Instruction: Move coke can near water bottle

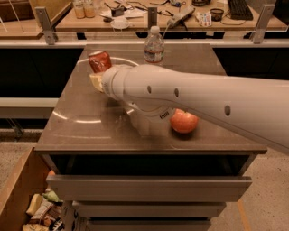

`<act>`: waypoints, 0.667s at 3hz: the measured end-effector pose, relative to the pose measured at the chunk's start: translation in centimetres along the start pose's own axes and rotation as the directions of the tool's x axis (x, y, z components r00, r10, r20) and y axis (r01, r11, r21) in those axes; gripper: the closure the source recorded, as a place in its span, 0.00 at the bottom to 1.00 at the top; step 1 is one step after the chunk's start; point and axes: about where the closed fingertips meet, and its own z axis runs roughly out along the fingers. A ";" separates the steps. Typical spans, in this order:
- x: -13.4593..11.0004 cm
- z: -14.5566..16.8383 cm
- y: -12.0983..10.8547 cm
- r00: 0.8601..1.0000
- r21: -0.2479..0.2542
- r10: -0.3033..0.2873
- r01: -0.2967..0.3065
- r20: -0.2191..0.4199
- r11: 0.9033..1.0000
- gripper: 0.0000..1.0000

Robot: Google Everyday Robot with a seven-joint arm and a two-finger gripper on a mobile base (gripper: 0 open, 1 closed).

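The coke can [99, 61], orange-red with a silver top, is tilted and held above the left rear part of the table [67, 131]. My gripper [96, 77] is at the end of the white arm that reaches in from the right, and it is shut on the lower part of the can; the arm hides most of the fingers. The water bottle [154, 47], clear with a white cap and a label band, stands upright at the table's rear middle, to the right of the can and apart from it.
A red apple [184, 121] lies on the table's right front, just under the arm. Drawers [149, 187] sit below the tabletop. A wooden bin with snack bags [38, 210] is at lower left. A cluttered desk [135, 13] stands behind.
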 end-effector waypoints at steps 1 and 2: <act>0.9 -2.8 -1.0 1.000 0.106 -0.012 0.011 0.012 0.994 1.00; 0.5 -3.8 -1.6 0.997 0.197 -0.052 0.040 0.053 0.980 1.00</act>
